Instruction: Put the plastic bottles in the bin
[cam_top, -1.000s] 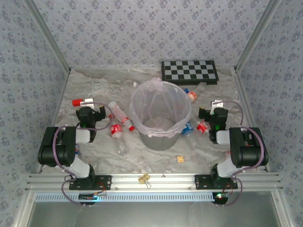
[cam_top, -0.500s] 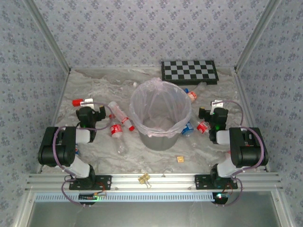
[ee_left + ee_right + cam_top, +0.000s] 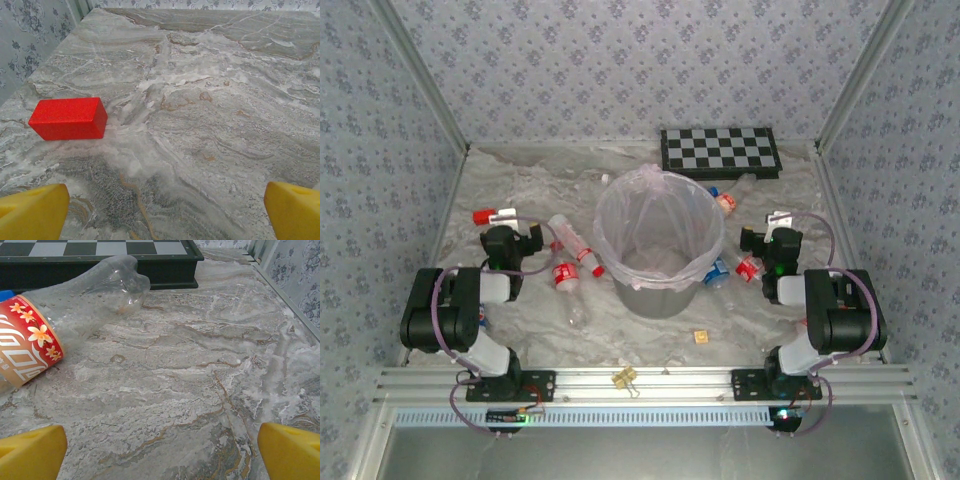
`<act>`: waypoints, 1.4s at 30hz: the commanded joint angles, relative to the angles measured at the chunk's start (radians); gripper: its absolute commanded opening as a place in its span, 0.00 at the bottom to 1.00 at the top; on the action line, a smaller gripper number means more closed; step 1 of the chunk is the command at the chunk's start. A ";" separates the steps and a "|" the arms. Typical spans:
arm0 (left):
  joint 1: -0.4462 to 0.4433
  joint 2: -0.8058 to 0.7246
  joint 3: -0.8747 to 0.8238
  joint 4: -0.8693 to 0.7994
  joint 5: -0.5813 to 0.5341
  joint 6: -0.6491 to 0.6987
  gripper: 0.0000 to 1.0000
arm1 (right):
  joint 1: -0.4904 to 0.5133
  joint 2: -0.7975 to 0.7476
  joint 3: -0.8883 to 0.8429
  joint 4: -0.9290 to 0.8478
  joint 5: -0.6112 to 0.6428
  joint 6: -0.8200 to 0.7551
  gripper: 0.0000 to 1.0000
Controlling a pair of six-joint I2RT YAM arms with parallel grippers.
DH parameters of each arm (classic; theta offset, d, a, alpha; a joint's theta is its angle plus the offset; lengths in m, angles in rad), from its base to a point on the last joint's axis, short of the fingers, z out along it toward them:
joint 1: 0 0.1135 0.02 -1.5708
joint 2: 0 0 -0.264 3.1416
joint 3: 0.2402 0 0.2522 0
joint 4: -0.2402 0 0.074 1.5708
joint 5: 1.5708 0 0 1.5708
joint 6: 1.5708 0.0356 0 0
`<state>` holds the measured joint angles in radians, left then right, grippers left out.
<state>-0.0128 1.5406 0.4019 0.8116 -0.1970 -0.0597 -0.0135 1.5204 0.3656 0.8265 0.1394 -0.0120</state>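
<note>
The grey bin (image 3: 655,285), lined with a pinkish bag, stands in the middle of the marble table. Left of it lie plastic bottles: one with a red cap (image 3: 572,238) and a red-labelled one (image 3: 566,275). Right of it lie a red-labelled bottle (image 3: 725,202), a blue one (image 3: 717,273) and another red-labelled one (image 3: 748,267). My left gripper (image 3: 513,240) is open over bare marble (image 3: 165,210). My right gripper (image 3: 770,243) is open too (image 3: 160,450), with a clear red-labelled bottle (image 3: 75,305) lying ahead to its left.
A red block (image 3: 67,118) lies ahead-left of the left gripper, near the left wall (image 3: 480,216). The chequered board (image 3: 720,152) lies at the back, behind the bottle (image 3: 100,255). A small tan cube (image 3: 701,337) and a brass clip (image 3: 625,378) sit near the front rail.
</note>
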 commanded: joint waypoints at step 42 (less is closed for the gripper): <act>-0.099 -0.498 0.795 -1.343 0.450 -0.393 1.00 | -0.595 -0.459 0.282 -1.720 -0.111 0.669 1.00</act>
<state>-0.1116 1.0248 1.1706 -0.5232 0.2256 -0.4789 -0.5728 1.0328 0.6872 -0.9409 0.0578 0.6403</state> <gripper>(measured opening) 0.998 0.999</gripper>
